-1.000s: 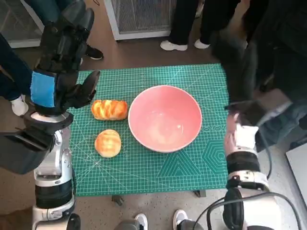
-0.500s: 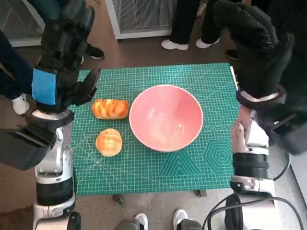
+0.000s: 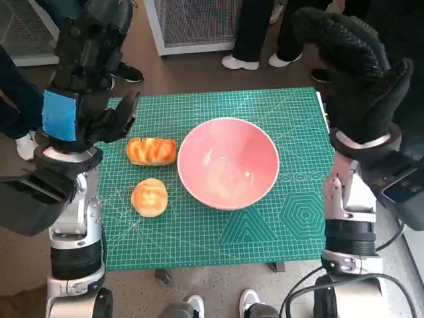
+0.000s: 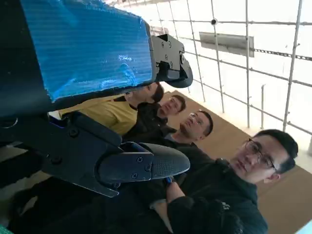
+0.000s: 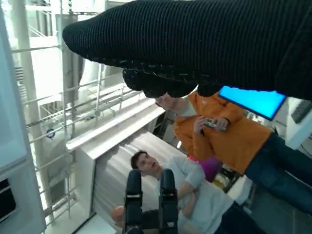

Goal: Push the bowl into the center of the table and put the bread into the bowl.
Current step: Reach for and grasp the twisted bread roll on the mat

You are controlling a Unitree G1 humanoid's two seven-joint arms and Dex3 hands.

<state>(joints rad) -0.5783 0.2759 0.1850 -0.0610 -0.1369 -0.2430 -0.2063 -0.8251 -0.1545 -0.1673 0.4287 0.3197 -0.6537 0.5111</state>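
A pink bowl [image 3: 228, 162] sits upright near the middle of the green cutting mat [image 3: 199, 232]. Left of it lie two breads: a long braided loaf [image 3: 151, 150] close to the bowl's rim and a round bun [image 3: 149, 197] nearer the front edge. My left hand [image 3: 83, 79] is raised above the mat's left edge, fingers apart, holding nothing. My gloved right hand [image 3: 354, 73] is lifted high over the mat's right edge, also empty. In the left wrist view, the left hand [image 4: 87, 97] shows spread black fingers [image 4: 146, 165]. The glove [image 5: 195, 44] fills the top of the right wrist view.
People stand behind the table; their shoes [image 3: 238, 62] show at the far edge, and feet [image 3: 195, 305] at the near edge. A white cabinet [image 3: 189, 23] stands behind. Both wrist views point up at people and a ceiling grid.
My right hand has risen higher near the mat's right edge. The left hand, bowl and breads have stayed put.
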